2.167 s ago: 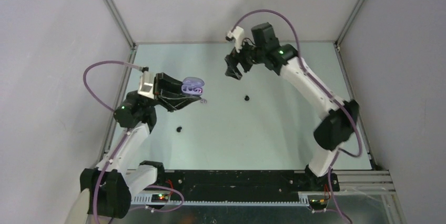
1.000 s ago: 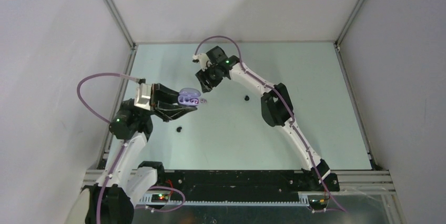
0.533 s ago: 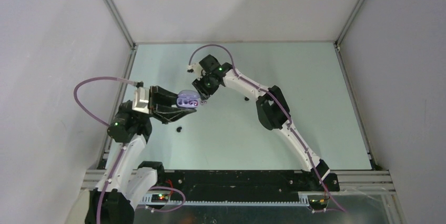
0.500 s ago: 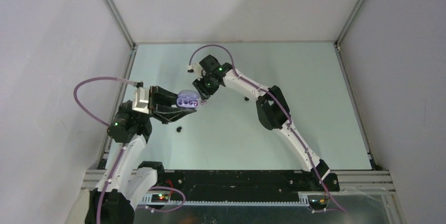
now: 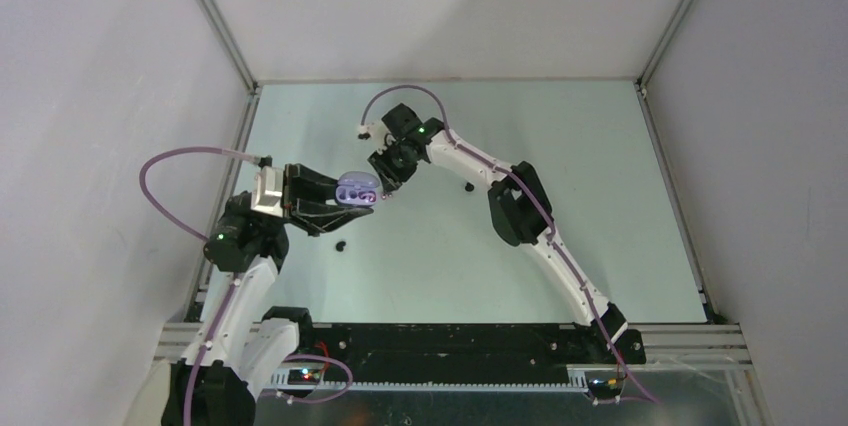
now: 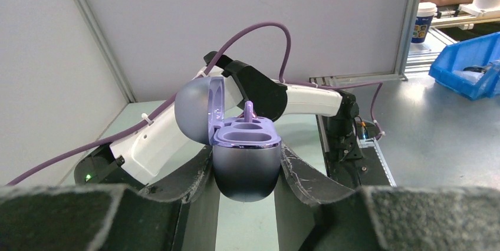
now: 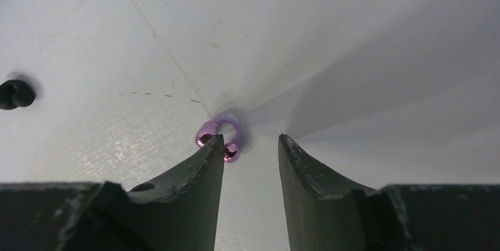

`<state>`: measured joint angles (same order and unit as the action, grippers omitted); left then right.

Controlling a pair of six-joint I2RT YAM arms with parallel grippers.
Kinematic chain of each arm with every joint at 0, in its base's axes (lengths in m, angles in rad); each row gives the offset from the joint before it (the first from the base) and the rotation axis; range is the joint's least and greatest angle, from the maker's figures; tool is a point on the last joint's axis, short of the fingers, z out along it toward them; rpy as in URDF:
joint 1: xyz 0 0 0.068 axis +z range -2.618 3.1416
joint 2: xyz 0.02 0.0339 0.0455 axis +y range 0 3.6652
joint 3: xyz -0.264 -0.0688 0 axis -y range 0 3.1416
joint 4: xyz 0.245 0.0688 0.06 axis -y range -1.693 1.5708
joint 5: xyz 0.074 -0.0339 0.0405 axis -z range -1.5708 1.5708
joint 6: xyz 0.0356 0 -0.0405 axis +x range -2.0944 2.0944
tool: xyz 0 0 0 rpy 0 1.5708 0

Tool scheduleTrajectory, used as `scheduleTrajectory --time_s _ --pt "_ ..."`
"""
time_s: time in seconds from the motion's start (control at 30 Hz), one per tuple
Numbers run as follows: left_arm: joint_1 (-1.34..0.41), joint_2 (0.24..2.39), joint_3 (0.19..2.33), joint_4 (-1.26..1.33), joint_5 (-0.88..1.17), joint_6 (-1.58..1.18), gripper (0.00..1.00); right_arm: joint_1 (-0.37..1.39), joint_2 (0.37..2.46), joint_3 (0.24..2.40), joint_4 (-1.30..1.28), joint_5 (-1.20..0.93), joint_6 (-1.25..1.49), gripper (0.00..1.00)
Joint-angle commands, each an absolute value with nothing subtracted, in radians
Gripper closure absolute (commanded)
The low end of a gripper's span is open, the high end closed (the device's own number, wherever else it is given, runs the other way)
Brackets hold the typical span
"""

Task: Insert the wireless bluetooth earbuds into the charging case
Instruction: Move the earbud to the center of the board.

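Observation:
My left gripper [image 6: 244, 158] is shut on the charging case [image 6: 244, 165], a rounded grey-lilac shell held upright above the table with its lid [image 6: 199, 109] tipped open. A small lilac stem [image 6: 248, 110] rises at the case's far well. In the top view the case [image 5: 357, 189] sits at the tips of the left gripper [image 5: 345, 198]. My right gripper [image 7: 250, 139] stands open, pointing down at the table right next to the case. A lilac earbud [image 7: 219, 139] lies on the table at its left fingertip, not between the fingers. Two black earbuds [image 5: 341, 244] [image 5: 468, 186] lie loose.
The right arm's white link [image 6: 306, 99] and purple cable [image 6: 277, 33] pass close behind the held case. One black earbud [image 7: 15, 93] shows at the far left of the right wrist view. Grey walls and aluminium posts [image 5: 215, 21] bound the pale green table [image 5: 560, 126].
The right arm swung from the back of the table down to the lilac earbud beside the case, and its jaws have narrowed. The left arm drew slightly left and still holds the case.

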<state>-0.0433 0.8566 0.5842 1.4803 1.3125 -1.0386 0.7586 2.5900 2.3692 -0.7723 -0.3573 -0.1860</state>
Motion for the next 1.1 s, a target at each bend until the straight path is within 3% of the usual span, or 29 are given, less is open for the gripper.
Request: scheduleTrajectory --time_s 0.0,0.43,0.8,1.07 --pt "-0.032 0.851 0.577 1.533 1.305 -1.038 1.0 0.78 2.589 2.361 -0.798 -0.405 -0.22 0.56" --pt "-0.031 0.852 0.576 1.532 1.306 -1.039 1.0 0.803 2.575 2.294 -0.803 -0.389 -0.265 0.56" --pt "-0.031 0.854 0.577 1.531 1.304 -1.039 1.0 0.808 2.503 2.191 -0.769 -0.391 -0.285 0.85" --pt "-0.017 0.853 0.569 1.53 1.288 -1.032 1.0 0.791 2.435 2.2 -0.786 -0.342 -0.287 0.9"
